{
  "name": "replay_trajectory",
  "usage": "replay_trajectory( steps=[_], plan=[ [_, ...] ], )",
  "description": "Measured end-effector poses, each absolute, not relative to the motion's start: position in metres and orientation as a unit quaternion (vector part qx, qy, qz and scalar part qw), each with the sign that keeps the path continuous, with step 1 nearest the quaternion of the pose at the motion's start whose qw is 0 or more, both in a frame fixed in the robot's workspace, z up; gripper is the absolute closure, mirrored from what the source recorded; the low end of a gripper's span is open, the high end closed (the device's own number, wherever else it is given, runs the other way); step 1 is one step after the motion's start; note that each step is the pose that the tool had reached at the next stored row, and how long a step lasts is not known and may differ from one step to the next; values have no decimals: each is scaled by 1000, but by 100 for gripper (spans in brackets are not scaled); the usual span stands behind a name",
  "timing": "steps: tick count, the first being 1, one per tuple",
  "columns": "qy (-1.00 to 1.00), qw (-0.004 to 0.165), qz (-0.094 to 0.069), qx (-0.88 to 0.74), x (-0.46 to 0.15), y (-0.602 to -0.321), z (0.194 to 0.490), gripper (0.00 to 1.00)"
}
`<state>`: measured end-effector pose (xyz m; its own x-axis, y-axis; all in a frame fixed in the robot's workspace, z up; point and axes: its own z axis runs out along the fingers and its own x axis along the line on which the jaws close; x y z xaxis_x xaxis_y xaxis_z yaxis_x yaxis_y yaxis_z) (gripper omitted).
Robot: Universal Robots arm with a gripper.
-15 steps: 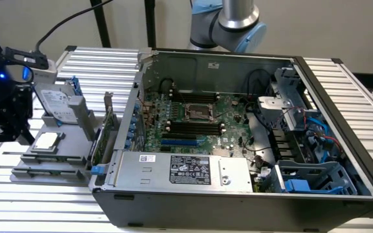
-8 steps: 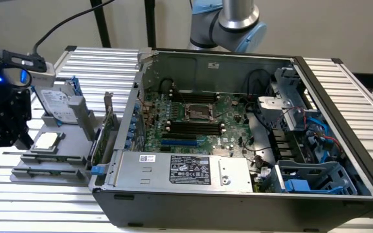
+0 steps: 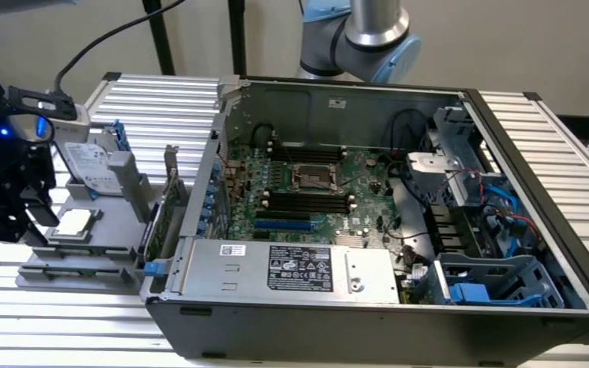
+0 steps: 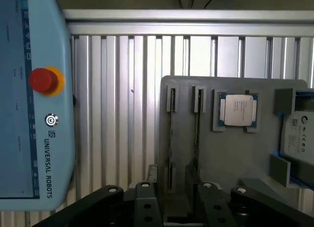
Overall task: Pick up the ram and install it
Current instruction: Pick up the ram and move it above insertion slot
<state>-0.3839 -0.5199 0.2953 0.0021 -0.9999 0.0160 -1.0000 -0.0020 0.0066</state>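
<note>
Dark metal case (image 3: pixel 376 337) lies open, its black memory slots (image 3: pixel 305 203) bare for loading. Grey parts tray (image 4: pixel 235 158) alongside keeps components sorted. Gripper (image 4: pixel 172 187) hovers over the tray, jaws spread and empty, above the ram (image 4: pixel 170 128), apparently edge-on in its groove.

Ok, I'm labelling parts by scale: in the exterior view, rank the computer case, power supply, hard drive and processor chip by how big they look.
1. computer case
2. power supply
3. hard drive, though partly hidden
4. processor chip
</note>
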Motion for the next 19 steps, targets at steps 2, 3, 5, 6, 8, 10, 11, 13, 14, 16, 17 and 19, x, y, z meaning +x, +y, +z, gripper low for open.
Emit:
replay_trajectory(
  steps=[2, 3, 5, 6, 8, 10, 11, 13, 14, 16, 17, 19],
  plan=[
    [-705, 8, 3, 709, -384, -520, 292, 64],
    [-705, 8, 3, 709, -384, -520, 290, 64],
    [-704, 8, 3, 711, -384, -520, 286, 64],
    [-703, 8, 3, 711, -384, -520, 284, 64],
    [-702, 8, 3, 712, -384, -520, 281, 64],
    [-700, 8, 3, 714, -384, -520, 277, 64],
    [-700, 8, 3, 714, -384, -520, 275, 64],
    [-698, 8, 3, 716, -384, -520, 272, 64],
    [-697, 8, 3, 717, -384, -520, 270, 64],
    [-696, 8, 4, 718, -384, -520, 266, 64],
    [-695, 8, 4, 719, -384, -520, 264, 64],
    [-694, 8, 4, 720, -384, -520, 261, 64]
  ],
)
